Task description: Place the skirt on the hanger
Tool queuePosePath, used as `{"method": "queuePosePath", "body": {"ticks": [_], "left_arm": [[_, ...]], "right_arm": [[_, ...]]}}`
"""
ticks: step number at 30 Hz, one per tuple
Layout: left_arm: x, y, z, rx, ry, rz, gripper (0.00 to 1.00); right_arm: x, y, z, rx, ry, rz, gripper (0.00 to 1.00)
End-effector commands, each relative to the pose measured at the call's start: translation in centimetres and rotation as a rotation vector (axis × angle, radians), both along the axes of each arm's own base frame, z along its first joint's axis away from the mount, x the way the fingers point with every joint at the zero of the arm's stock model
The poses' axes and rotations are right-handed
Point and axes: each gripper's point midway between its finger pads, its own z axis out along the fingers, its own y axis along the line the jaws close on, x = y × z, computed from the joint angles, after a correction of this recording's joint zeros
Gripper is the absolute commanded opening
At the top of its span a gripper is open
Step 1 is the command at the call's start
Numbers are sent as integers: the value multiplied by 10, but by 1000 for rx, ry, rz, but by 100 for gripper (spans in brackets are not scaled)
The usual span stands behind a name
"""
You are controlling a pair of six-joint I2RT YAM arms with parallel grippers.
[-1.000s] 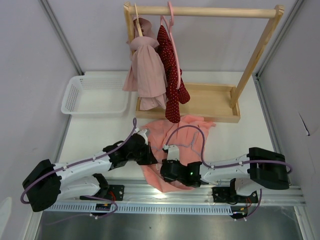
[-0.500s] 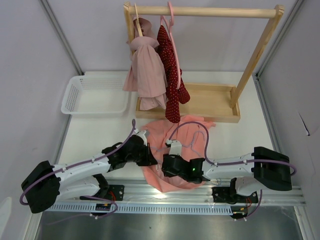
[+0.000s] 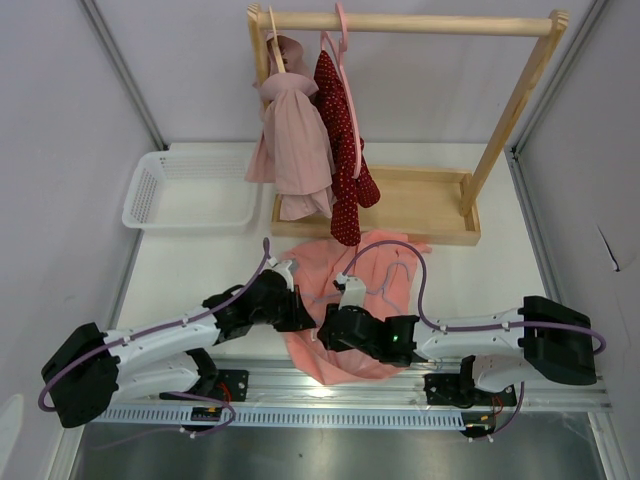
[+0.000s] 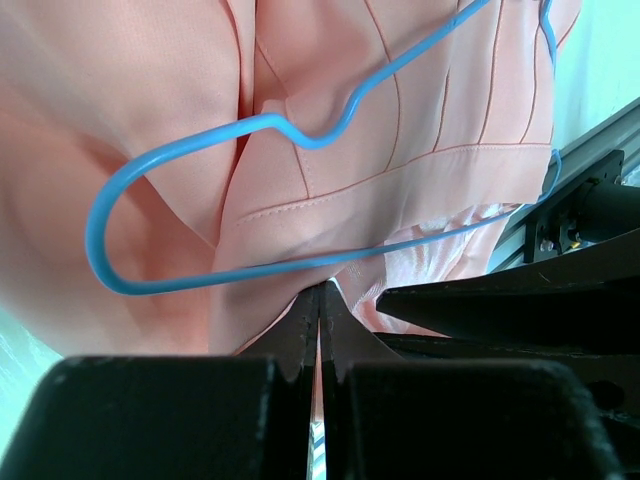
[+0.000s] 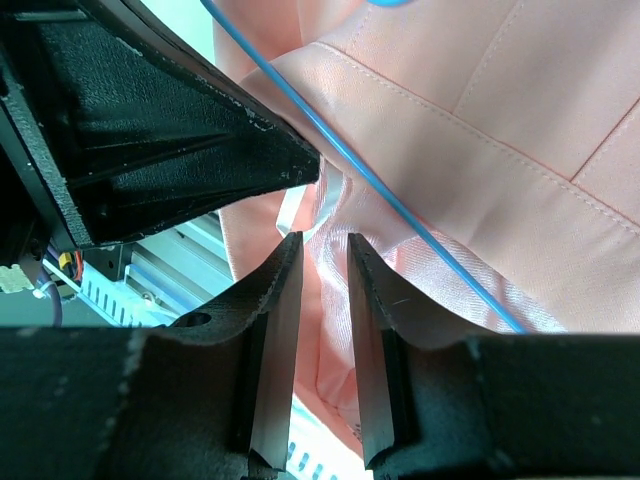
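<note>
We saw the skirt [image 3: 312, 265] crumpled at the desk's near edge, the hanger [image 4: 262, 119] lying on it. The left end effector [image 4: 318, 300] was shut at the waistband, we judged to pin it. The right end effector [image 5: 323, 240], narrowly open, straddled a fold, likely to lift it.

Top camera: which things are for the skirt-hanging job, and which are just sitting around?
For the job: skirt, blue wire hanger.
Just sitting around: white basket, wooden rack, pale pink garment, red dotted garment, pink hanger.
</note>
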Motion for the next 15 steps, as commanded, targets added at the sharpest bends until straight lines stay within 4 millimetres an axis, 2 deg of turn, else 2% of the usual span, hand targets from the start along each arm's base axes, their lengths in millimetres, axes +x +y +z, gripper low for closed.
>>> {"method": "queuePosePath", "body": {"ticks": [1,5,7,15], "left_arm": [[6,-5,14,-53,-26,13,0],[6,-5,16,-56,-29,13,0],[6,-5,16,-56,-29,13,0],[5,-4,16,-54,-29,14,0]], "right_arm": [[3,4,14,60,-13,-22,30],[4,2,8,54,-2,-27,31],[5,8,11,87,4,-26,32],[10,10,13,116,14,-49,33]]}}
